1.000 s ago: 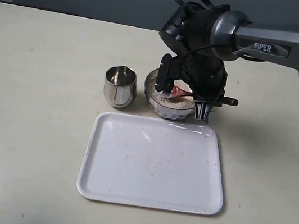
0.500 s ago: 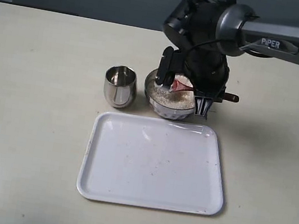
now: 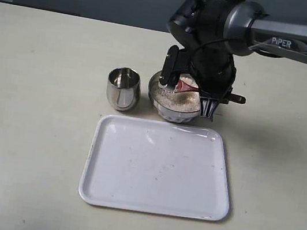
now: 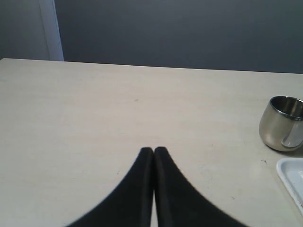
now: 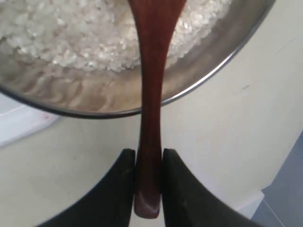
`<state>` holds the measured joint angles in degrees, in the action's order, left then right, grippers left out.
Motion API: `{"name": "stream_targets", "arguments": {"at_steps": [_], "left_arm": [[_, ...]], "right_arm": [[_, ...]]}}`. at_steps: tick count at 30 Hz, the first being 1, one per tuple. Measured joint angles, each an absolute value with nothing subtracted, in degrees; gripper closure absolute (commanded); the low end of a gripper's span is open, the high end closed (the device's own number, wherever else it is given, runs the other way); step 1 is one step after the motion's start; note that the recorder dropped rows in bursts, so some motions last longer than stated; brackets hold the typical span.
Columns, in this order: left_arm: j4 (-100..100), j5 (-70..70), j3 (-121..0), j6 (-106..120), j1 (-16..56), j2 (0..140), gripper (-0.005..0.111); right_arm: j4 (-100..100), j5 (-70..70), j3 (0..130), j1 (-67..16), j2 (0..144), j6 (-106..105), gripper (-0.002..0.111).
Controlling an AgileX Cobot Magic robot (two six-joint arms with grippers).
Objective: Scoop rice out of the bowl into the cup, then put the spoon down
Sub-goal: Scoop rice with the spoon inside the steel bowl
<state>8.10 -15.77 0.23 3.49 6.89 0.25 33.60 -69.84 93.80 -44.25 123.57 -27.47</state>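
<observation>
Two vessels | bowl [image 3: 174, 116]: rice [image 3: 172, 99], spoon [image 5: 150, 94] | cup [image 3: 123, 90]: beside bowl

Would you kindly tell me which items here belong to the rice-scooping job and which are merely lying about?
In the job: rice, steel bowl, steel cup, wooden spoon, right pincer shut on the spoon's handle.
Lying about: white tray, left pincer, shut on nothing.

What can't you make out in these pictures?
- Spoon scoop end: cut off by the right wrist view's edge; the right arm mostly covers it in the exterior view.
- Cup contents: too small in the exterior view; left wrist view sees only its side.
- Left arm beyond its fingers: outside every view.
</observation>
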Motion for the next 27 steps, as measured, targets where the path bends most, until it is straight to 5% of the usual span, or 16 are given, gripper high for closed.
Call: {"name": "stream_targets", "arguments": {"at_steps": [27], "left_arm": [[8.1, -15.77, 0.23, 3.49, 6.89, 0.25, 0.106]], "right_arm": [[30.61, -69.84, 93.8, -44.25, 123.09, -28.21, 0.109]]}}
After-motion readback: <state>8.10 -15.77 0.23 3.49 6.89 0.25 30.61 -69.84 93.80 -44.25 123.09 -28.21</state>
